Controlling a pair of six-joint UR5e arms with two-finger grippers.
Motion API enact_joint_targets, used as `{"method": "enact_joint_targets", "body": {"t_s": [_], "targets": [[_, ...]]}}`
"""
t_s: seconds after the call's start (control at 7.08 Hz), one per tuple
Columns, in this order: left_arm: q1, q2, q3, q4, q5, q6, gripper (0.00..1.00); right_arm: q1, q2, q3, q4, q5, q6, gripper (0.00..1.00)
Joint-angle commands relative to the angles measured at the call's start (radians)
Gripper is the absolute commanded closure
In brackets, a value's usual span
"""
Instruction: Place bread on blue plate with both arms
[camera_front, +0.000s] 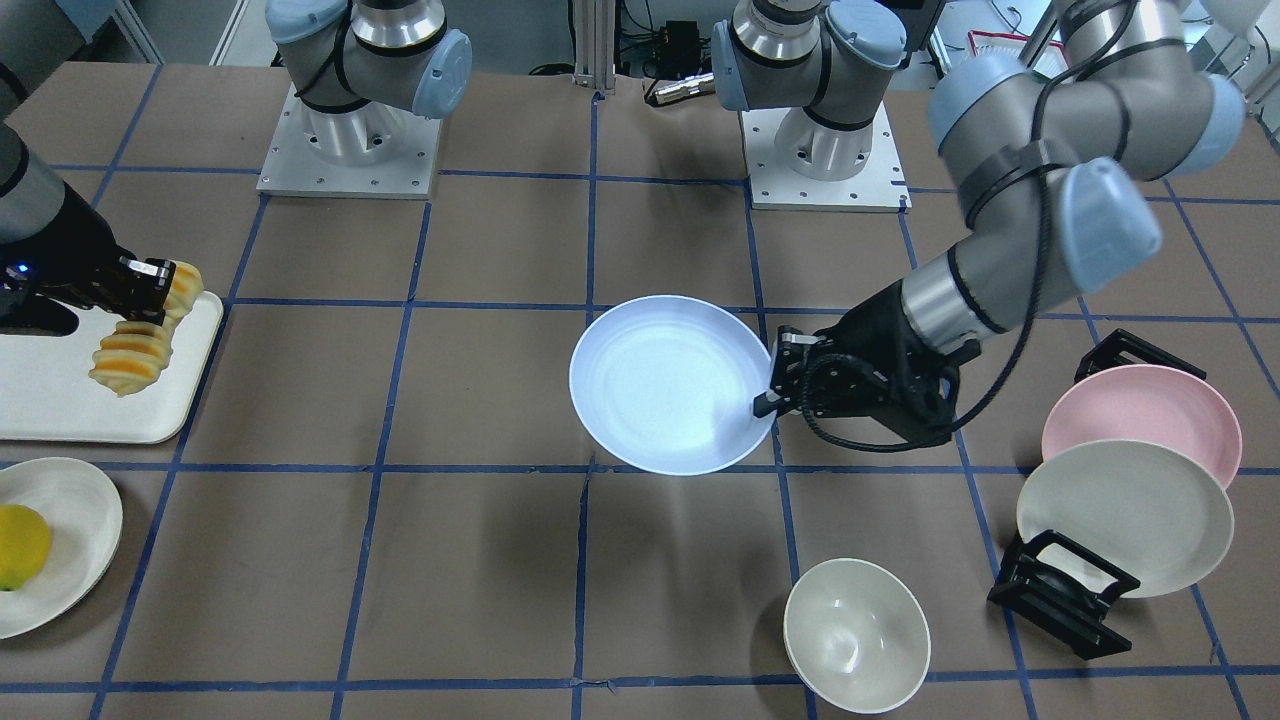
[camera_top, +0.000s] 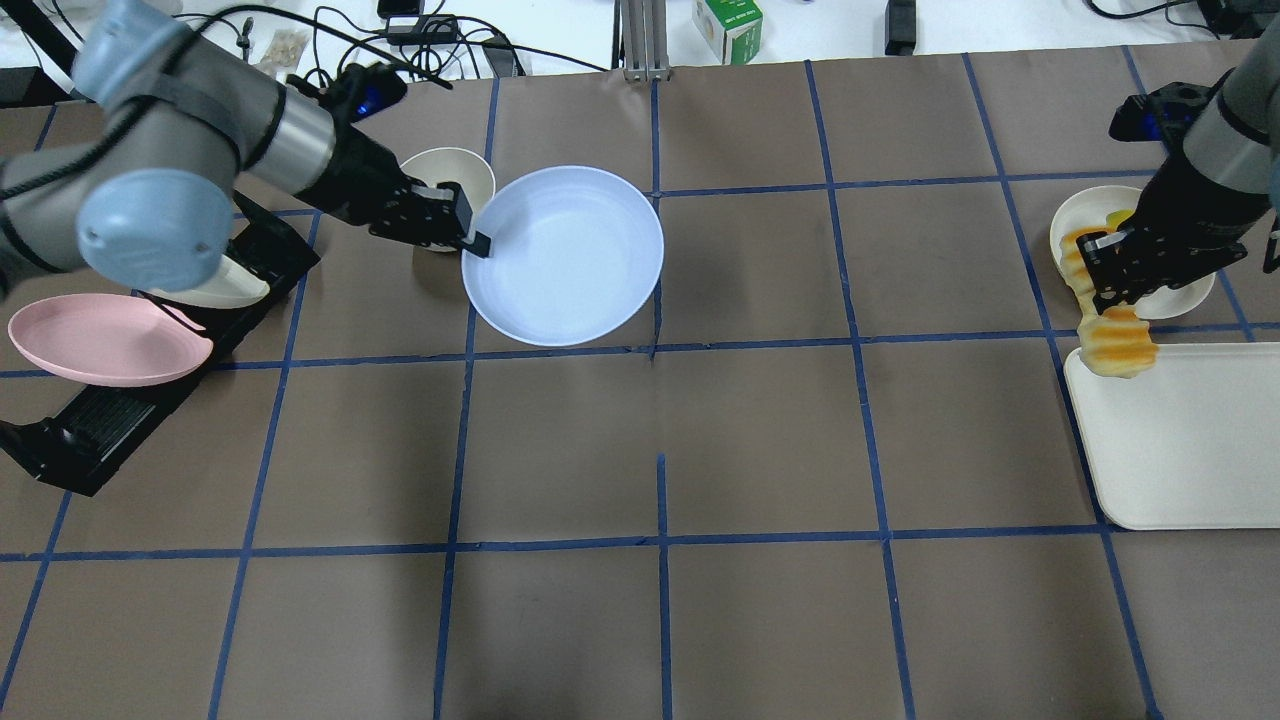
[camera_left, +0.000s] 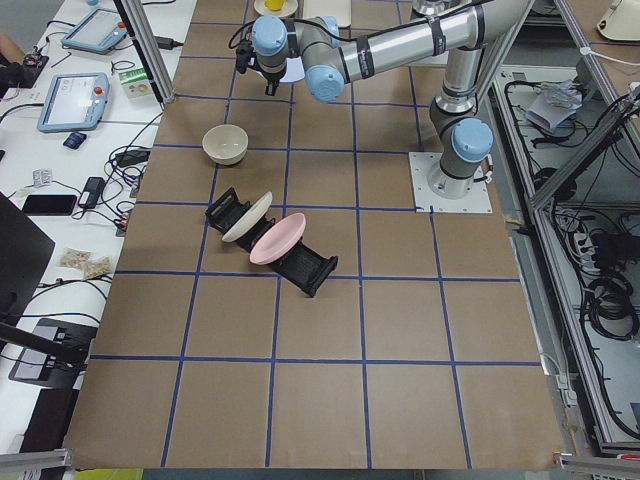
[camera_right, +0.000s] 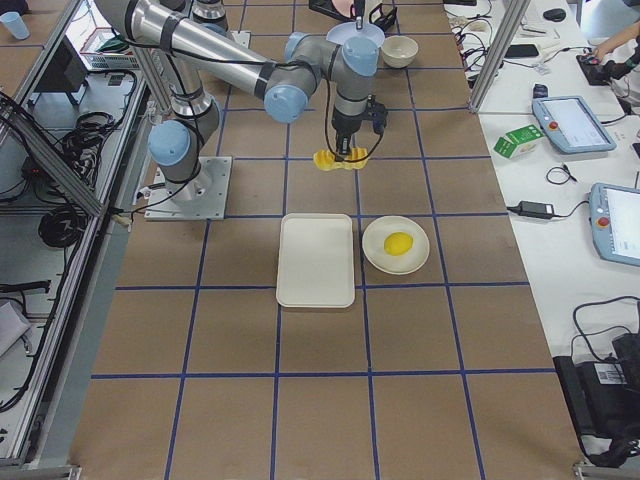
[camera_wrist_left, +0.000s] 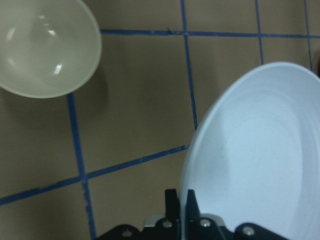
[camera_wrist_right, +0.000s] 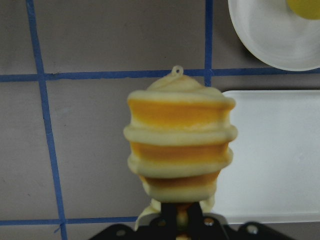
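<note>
A cream tray (camera_top: 1180, 450) is lying on the brown, blue-taped table (camera_top: 760, 440), and a white plate (camera_front: 85, 520) just beside it is carrying a round yellow fruit (camera_front: 20, 545). A pink plate (camera_front: 1140, 410) and a cream plate (camera_front: 1125, 515) are leaning in a black rack (camera_front: 1065, 595), and a cream bowl (camera_front: 855, 635) is sitting near it.

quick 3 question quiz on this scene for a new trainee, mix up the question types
1. True or false: the bread already lies on the blue plate.
2. Fill in: the left claw is shut on the ___.
3. Which fruit sits on the cream plate beside the tray?
Key: 1. False; the right claw holds it, lifted, near the tray. 2. Blue plate, by its rim. 3. A lemon.
</note>
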Motion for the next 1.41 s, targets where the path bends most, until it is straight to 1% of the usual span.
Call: {"method": "enact_joint_targets", "body": {"t_s": [0.0,0.14,0.42,0.57,0.71,0.85,0.99,1.13,1.27], "targets": [[-0.047,-0.100,-0.067,0.091,-0.051,-0.015,1.00,0.058,-0.005,-0.001,0.023,0.009,0.096,1.00],[-0.076,-0.137,-0.064,0.124,-0.044,-0.091,1.00,0.095,-0.005,-0.004,0.015,0.009,0.147,1.00],[-0.118,-0.213,-0.063,0.215,-0.036,-0.212,1.00,0.129,-0.002,-0.001,0.010,0.004,0.201,1.00],[-0.139,-0.246,-0.066,0.294,0.017,-0.252,1.00,0.150,0.004,-0.003,0.010,0.024,0.235,1.00],[-0.148,-0.276,-0.064,0.333,0.027,-0.263,1.00,0.203,0.012,-0.001,-0.003,0.067,0.311,1.00],[-0.150,-0.298,-0.066,0.370,0.028,-0.265,1.00,0.274,0.030,-0.003,-0.043,0.069,0.404,1.00],[-0.151,-0.312,-0.066,0.404,0.027,-0.280,0.87,0.338,0.059,-0.003,-0.074,0.069,0.455,1.00],[-0.151,-0.318,-0.064,0.448,0.027,-0.285,0.16,0.390,0.087,-0.004,-0.120,0.069,0.527,1.00],[-0.151,-0.301,-0.060,0.445,0.028,-0.282,0.00,0.444,0.110,-0.004,-0.151,0.069,0.564,1.00]]}}
